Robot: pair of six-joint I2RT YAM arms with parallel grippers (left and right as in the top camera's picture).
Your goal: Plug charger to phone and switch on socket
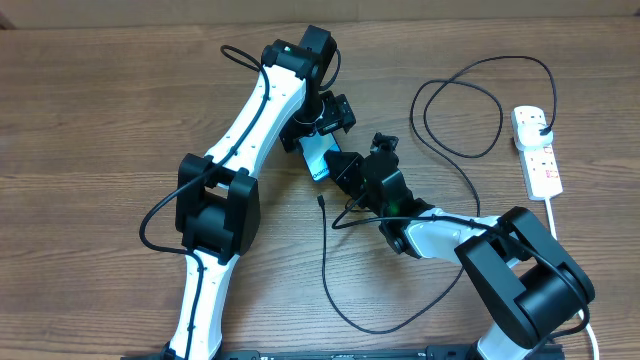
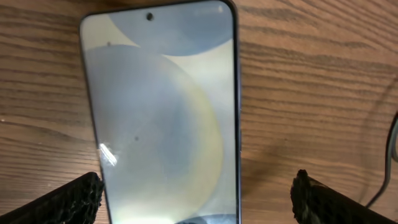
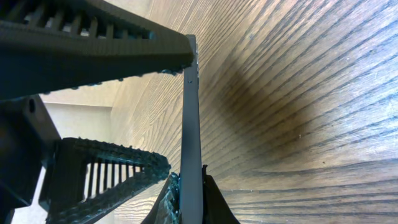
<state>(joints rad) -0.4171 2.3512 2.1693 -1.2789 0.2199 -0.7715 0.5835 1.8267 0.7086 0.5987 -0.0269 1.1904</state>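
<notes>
Table [image 1: 100, 100]: mid-brown wood with dark, streaky grain throughout. Phone [image 2: 161, 118]: pale grey-blue screen with soft overlapping circles, one rimmed in faint yellow, and black edges; charger cable [image 1: 330, 270] plain black. Power strip [image 1: 540, 160]: white with small red switches and a white cord; arms [image 1: 255, 120] white shells with black joints; right end effector [image 3: 177, 111] black, its fingers [image 3: 93, 37] ribbed.

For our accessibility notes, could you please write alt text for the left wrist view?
A phone with a pale blue-grey screen faces the camera over a wooden table. The open left gripper shows black fingertips at both lower corners, one on either side of the phone.
</notes>
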